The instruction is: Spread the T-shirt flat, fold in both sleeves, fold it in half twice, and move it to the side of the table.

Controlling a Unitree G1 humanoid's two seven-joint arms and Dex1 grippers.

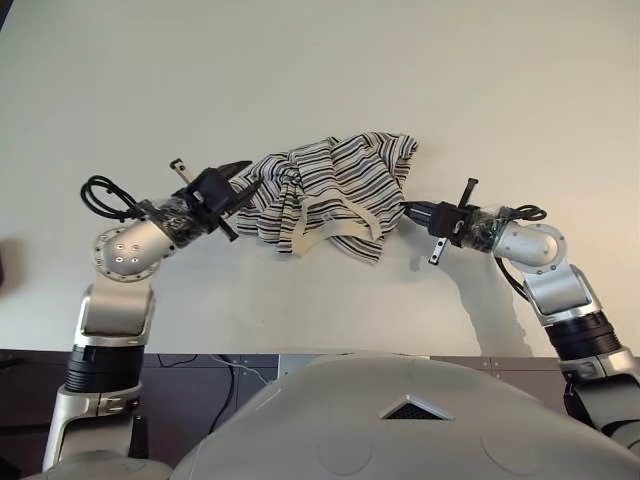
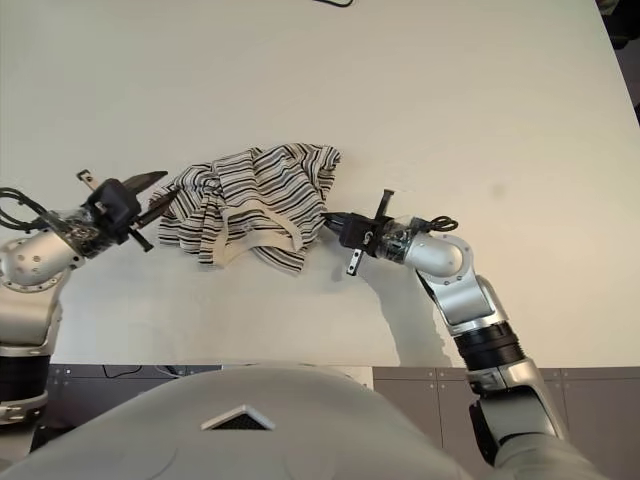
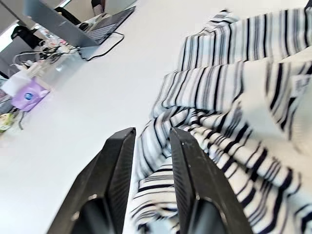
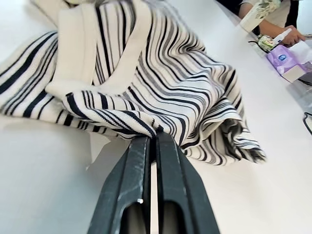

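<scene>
A black-and-white striped T-shirt (image 1: 335, 175) with cream neck trim lies bunched in a loose heap at the middle of a plain white table (image 1: 470, 80), with the robot's two arms meeting it from either side. The garment is crumpled rather than flat, its folds are piled up, and the cream trim (image 1: 330, 215) loops across the near side of the heap.

At the heap's left edge, the left gripper (image 1: 245, 180) has its black fingers a narrow gap apart. The left wrist view shows striped cloth right at the tips (image 3: 152, 134) and through the gap, but not whether the cloth is pinched between them.

At the right edge, the right gripper (image 1: 412, 208) touches the fabric low to the table. In the right wrist view its jaws are pressed together (image 4: 155, 138) with a fold of striped hem caught at the tips and the cloth rising from there into the pile.

Both arms come in from the near side, elbows bent outward. Past the shirt, toward the table's far side, sit an open grey laptop (image 3: 95, 27) and a small purple box (image 3: 28, 92).
</scene>
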